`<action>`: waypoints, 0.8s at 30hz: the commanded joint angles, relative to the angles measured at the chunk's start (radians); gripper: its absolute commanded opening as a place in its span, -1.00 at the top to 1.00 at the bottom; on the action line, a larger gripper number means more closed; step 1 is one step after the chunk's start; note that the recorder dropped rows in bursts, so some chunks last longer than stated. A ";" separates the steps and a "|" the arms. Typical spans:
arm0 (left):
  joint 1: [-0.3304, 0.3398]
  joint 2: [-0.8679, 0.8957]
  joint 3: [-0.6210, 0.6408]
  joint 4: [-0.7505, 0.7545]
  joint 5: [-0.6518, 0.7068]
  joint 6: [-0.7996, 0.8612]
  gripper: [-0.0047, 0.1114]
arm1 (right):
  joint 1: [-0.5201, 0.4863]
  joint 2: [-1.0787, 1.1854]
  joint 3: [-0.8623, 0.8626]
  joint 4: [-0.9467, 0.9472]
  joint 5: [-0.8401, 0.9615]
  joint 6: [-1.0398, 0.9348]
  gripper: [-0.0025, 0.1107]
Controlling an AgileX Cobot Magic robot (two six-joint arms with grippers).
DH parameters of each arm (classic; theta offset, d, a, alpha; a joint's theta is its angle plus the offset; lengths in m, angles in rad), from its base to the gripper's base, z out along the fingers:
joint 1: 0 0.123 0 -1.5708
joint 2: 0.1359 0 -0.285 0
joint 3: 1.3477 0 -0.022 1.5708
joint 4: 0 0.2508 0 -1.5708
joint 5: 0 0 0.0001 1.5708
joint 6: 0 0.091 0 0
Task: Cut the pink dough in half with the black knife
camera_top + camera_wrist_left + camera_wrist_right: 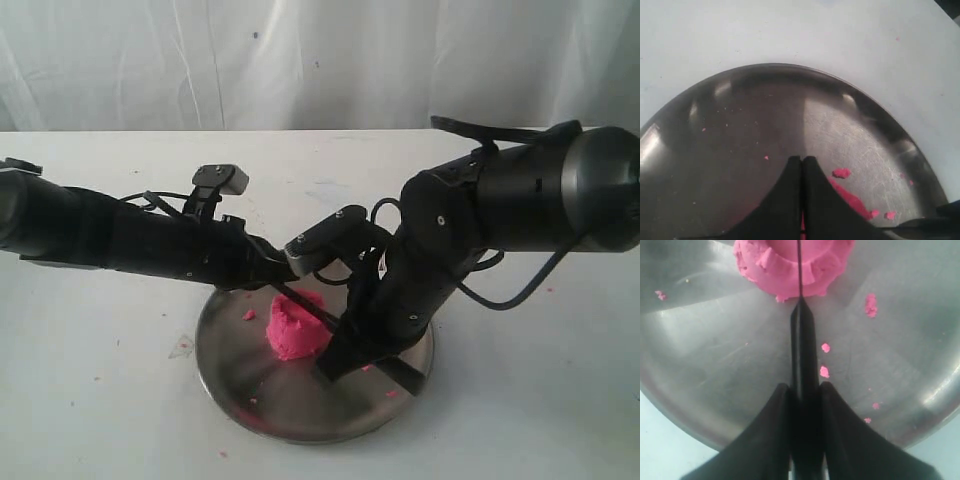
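Nearest the exterior camera, the front rim of the steel plate (262, 405) lies bare but for a few pink crumbs (825, 371). Just behind it the right gripper (804, 386) is clamped on the handle of the black knife (803, 340), its fingers on either flank, and the slim blade runs out edge-down over the middle of the pink dough (292, 328). The dough sits near the plate's centre as one lump. The blade lies along its top, seemingly pressed a little into the dented surface, though the depth cannot be told. The line looks well centred, so I judge the grasp and the aiming done and the cut barely begun: the knife has yet to go down to the plate and part two halves. Beyond the dough, the left gripper (802, 159) hangs low over the plate's far side, fingers together on nothing. The white table (100, 420) stretches behind
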 commanded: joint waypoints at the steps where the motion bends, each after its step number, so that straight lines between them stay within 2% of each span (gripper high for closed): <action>1: -0.005 -0.001 -0.004 -0.020 -0.011 -0.004 0.92 | 0.004 0.028 -0.001 -0.008 -0.006 -0.003 0.86; 9: -0.005 -0.032 -0.004 0.002 -0.025 0.005 0.92 | 0.004 0.039 -0.001 -0.008 -0.013 -0.003 0.86; 13: -0.005 -0.087 -0.004 0.025 -0.091 0.005 0.92 | 0.004 0.039 -0.001 -0.008 -0.013 -0.003 0.86; 15: -0.005 -0.112 -0.004 0.068 -0.118 -0.007 0.92 | 0.004 0.039 -0.001 -0.008 -0.013 -0.003 0.86; 18: -0.005 -0.122 -0.004 0.306 -0.099 -0.205 0.92 | 0.004 0.039 -0.001 -0.008 -0.009 -0.003 0.86; 20: -0.005 -0.122 -0.004 0.381 -0.101 -0.271 0.92 | 0.004 0.039 -0.001 -0.008 -0.009 -0.003 0.86; 24: -0.005 -0.122 -0.004 0.420 -0.110 -0.300 0.92 | 0.004 0.039 -0.001 -0.008 -0.009 -0.003 0.86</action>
